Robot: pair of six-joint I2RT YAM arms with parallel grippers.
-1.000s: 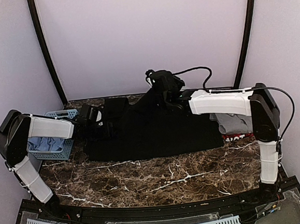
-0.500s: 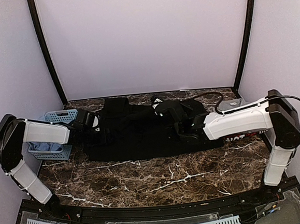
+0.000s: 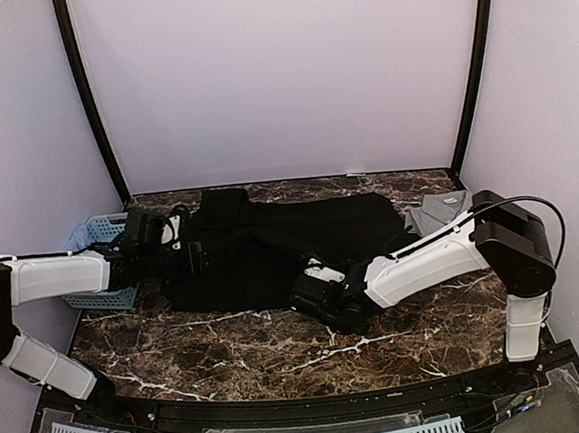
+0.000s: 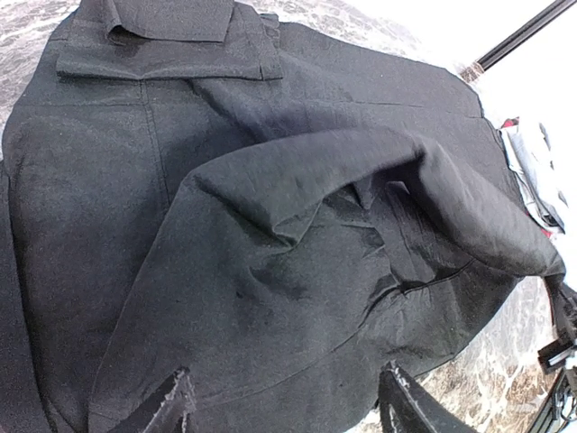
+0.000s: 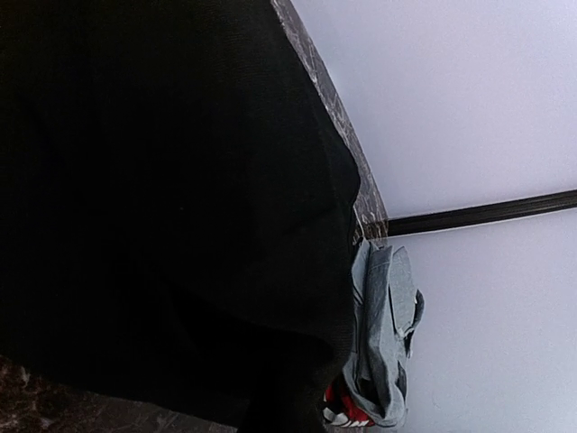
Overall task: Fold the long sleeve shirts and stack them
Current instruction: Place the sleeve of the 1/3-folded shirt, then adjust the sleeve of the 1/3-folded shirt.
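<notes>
The black shirt [image 3: 271,240] is spread across the marble table [image 3: 280,353] toward 12 o'clock, with one fold raised and drawn over its body toward 5 o'clock. At its 3 o'clock a grey shirt [image 3: 444,207] is bunched, and a red-edged shirt [image 5: 347,417] is seen touching it. The right gripper [image 3: 321,292] is set at the black shirt's near hem; its jaws are shut. The left gripper [image 4: 288,410] is held over the black shirt's 9 o'clock side, fingers spread apart. A light-blue basket [image 3: 95,232] is seen further toward 9 o'clock.

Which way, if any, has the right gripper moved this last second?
Yes: right gripper came forward from the back wall toward the table's near edge, holding the black shirt.
</notes>
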